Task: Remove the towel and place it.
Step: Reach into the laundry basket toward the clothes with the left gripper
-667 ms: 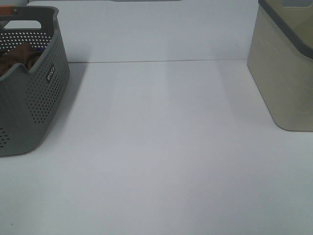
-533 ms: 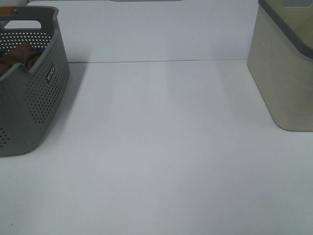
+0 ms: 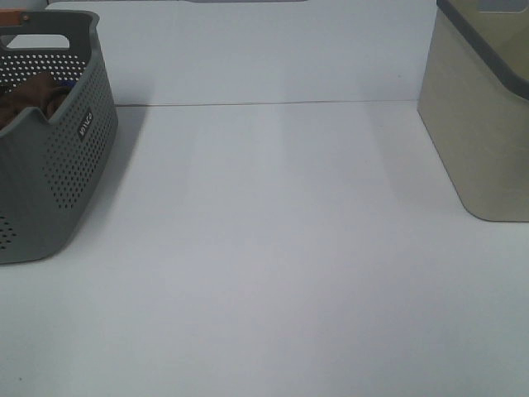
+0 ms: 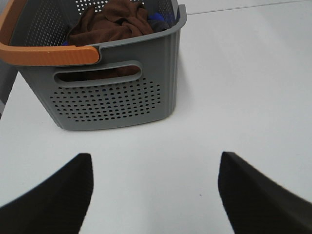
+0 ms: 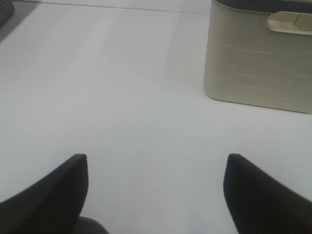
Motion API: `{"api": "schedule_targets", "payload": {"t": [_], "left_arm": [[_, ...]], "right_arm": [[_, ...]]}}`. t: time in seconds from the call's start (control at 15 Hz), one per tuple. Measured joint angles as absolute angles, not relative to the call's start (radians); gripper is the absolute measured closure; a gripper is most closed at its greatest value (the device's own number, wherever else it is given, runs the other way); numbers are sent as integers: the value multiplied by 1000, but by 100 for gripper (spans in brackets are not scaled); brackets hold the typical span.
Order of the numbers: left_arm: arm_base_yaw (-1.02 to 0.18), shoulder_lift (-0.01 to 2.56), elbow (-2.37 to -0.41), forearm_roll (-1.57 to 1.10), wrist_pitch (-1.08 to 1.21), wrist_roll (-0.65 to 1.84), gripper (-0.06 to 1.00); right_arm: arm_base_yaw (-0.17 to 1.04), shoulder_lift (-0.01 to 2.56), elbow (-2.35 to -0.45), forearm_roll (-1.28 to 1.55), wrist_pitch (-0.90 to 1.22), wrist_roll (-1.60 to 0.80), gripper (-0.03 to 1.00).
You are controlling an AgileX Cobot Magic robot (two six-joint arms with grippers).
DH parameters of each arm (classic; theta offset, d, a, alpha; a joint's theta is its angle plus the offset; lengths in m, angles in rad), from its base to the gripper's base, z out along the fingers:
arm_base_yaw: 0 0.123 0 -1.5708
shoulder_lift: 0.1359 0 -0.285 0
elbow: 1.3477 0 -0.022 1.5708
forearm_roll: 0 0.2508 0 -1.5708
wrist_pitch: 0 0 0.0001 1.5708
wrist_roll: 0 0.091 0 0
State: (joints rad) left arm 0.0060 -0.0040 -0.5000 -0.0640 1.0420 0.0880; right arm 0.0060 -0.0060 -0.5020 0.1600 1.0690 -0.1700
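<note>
The dark reddish-brown towel (image 4: 113,23) lies crumpled inside the grey perforated basket (image 4: 117,97), with a bit of blue cloth (image 4: 157,18) beside it. In the exterior high view the towel (image 3: 31,93) shows in the basket (image 3: 62,165) at the far left. My left gripper (image 4: 155,168) is open and empty, above the white table a short way in front of the basket's handle side. My right gripper (image 5: 156,168) is open and empty, above the table, facing the beige bin (image 5: 258,53). Neither gripper shows in the exterior high view.
The basket has an orange handle (image 4: 44,51). The beige bin (image 3: 483,116) with a dark grey rim stands at the right of the white table (image 3: 281,248). A seam (image 3: 273,103) crosses the table at the back.
</note>
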Motion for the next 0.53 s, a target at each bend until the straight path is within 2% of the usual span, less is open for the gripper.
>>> {"api": "schedule_targets", "payload": {"t": [0.53], "left_arm": [[6,-4,-500,-64,1042,88,25]], "right_arm": [[6,-6,-502,160,1069,-170,24]]}}
